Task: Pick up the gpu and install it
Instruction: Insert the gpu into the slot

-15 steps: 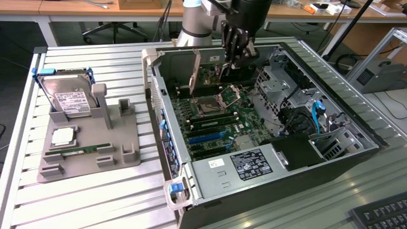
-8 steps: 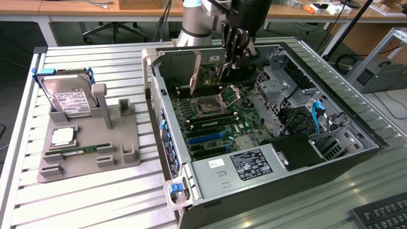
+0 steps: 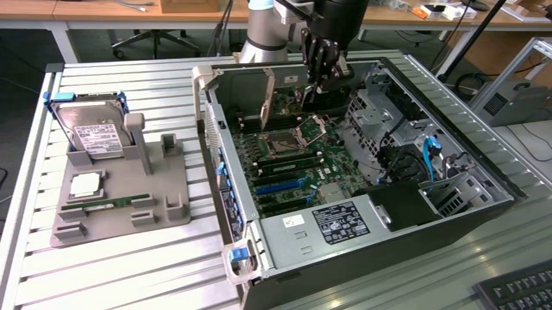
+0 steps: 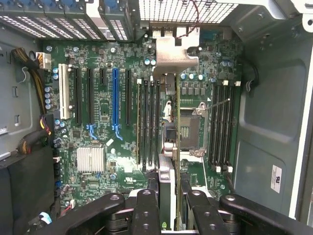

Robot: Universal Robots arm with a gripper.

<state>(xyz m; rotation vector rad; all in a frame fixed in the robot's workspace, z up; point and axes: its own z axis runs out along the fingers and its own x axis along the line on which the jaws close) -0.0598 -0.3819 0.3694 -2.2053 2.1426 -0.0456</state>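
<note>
Presently the gripper (image 3: 321, 76) hangs inside the open computer case (image 3: 483, 213), above the motherboard (image 3: 289, 169), its fingers pinched on the upper edge of the gpu (image 3: 268, 100). The card is carried on edge, its silver end bracket (image 4: 172, 54) toward the case's rear wall, evidently so that its lower edge can meet a slot squarely. In the wrist view the card runs edge-on over the board near the empty processor socket (image 4: 191, 128); the blue expansion slot (image 4: 115, 100) lies apart from it, so I judge the card not yet seated. On the exterior view's left, the grey parts holder (image 3: 121, 200) keeps the hard drive (image 3: 90, 132) upright in its cradle and the RAM stick (image 3: 108, 205) lying flat, each clear of the case.
</note>
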